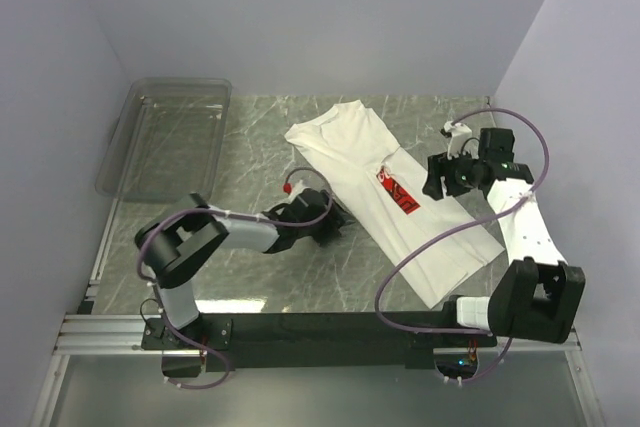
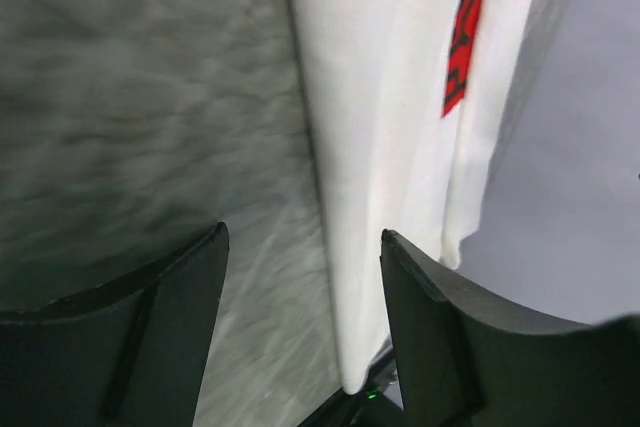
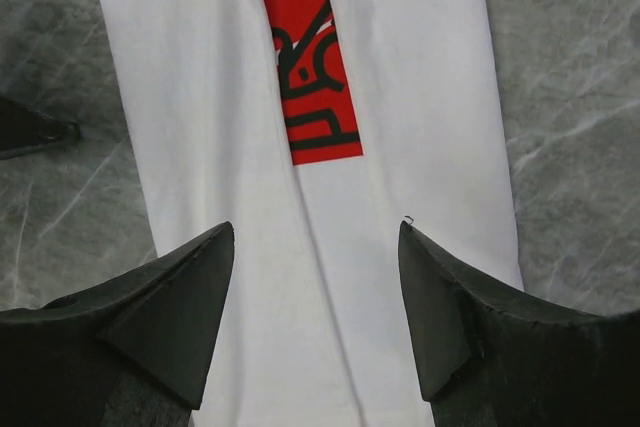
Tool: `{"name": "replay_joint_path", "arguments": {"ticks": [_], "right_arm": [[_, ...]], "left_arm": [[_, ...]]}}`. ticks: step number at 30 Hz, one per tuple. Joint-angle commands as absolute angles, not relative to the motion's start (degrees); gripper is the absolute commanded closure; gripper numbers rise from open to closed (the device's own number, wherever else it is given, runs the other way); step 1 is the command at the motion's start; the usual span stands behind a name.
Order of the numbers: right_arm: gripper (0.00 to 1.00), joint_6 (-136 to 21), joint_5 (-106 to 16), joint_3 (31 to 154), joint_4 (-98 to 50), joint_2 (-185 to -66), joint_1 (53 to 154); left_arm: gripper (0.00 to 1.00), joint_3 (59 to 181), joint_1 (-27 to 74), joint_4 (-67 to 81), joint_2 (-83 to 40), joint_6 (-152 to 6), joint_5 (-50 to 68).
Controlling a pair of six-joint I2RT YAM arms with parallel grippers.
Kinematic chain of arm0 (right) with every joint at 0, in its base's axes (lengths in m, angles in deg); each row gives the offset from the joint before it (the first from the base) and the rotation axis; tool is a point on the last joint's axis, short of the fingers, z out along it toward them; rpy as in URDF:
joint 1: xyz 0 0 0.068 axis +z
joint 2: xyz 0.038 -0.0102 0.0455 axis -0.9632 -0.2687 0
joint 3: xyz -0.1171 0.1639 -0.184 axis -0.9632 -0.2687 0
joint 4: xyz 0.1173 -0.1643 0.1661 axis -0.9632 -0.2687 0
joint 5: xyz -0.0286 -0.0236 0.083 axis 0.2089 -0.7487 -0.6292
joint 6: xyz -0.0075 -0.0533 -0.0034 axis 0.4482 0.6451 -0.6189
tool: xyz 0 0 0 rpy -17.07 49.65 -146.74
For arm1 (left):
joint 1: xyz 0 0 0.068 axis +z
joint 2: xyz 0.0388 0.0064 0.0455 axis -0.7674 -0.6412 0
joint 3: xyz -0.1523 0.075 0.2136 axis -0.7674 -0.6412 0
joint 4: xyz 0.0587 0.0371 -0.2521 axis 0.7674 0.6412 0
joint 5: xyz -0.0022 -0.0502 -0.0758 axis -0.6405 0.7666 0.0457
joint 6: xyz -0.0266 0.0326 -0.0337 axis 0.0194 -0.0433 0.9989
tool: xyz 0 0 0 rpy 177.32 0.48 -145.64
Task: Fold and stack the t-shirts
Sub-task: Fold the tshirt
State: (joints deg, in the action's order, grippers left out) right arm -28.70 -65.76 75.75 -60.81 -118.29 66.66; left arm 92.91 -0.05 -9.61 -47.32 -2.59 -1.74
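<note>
One white t-shirt (image 1: 400,197) lies folded lengthwise into a long strip, running diagonally from the back middle to the front right. A sliver of its red print (image 1: 398,190) shows between the folded sides. My left gripper (image 1: 337,219) is open and empty, low on the table at the strip's left edge (image 2: 350,197). My right gripper (image 1: 437,179) is open and empty, hovering above the strip's right side; in its wrist view the shirt (image 3: 220,127) and red print (image 3: 310,77) lie straight below the spread jaws.
A clear plastic bin (image 1: 165,135) stands empty at the back left. The table (image 1: 260,277) is grey marble-patterned. White walls close in the left, back and right sides. The right arm's cables loop over the shirt's near end.
</note>
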Motion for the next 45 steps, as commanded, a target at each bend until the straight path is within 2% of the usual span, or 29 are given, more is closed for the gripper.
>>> {"name": "replay_joint_path", "arguments": {"ticks": [1,4,8,12,19,20,21,30,37,39,40,42,43,45], "right_arm": [[0.27,-28.19,-67.99,74.06,-58.3,-113.53,65.01],[0.27,-28.98,-70.0,73.44,-58.21,-112.21,63.17],[0.27,-29.34,-71.51,73.88,-58.91,-111.77,61.67],[0.27,-29.34,-72.3,73.79,-58.91,-111.33,60.7],[0.27,-28.72,-73.18,73.61,-59.7,-111.24,59.74],[0.27,-28.55,-73.26,73.7,-59.88,-111.33,59.74],[0.27,-28.46,-73.53,73.7,-59.97,-111.42,59.74],[0.27,-27.31,-74.67,73.7,-60.93,-113.09,59.74],[0.27,-24.07,-77.56,74.32,-64.0,-115.63,60.09],[0.27,-21.62,-79.41,74.75,-66.54,-115.99,60.44],[0.27,-19.25,-79.68,74.84,-67.17,-116.25,60.79],[0.27,-16.87,-79.95,74.76,-68.48,-116.34,61.75],[0.27,-14.94,-79.94,74.67,-69.36,-116.16,61.93],[0.27,-12.39,-79.77,74.75,-70.42,-116.16,62.46]], "left_arm": [[0.33,97.59,-2.87,-13.87,-52.85,5.75,-4.8],[0.36,100.31,-4.02,-14.58,-56.46,8.3,-5.76],[0.5,102.52,-4.37,-13.61,-59.11,9.8,-5.86],[0.58,103.31,-4.37,-12.55,-60.87,8.67,-5.33],[0.87,101.04,-3.32,-15.98,-62.37,4.71,-3.13],[0.99,100.42,-3.06,-15.63,-61.93,4.36,-3.04],[0.99,98.94,-2.36,-15.11,-61.4,3.22,-3.04],[1.0,85.41,7.3,-7.55,-47.88,-9.86,1.96],[0.98,81.43,17.76,4.57,-35.84,-19.98,3.99],[0.91,81.87,20.74,8.6,-34.16,-22.79,3.73],[0.79,82.65,21.46,8.89,-32.5,-23.59,3.12],[0.65,84.84,22.69,14.4,-30.73,-25.69,2.06],[0.55,85.82,22.78,15.91,-28.9,-26.4,0.92],[0.49,88.01,22.78,19.59,-25.65,-28.24,1.0]]}}
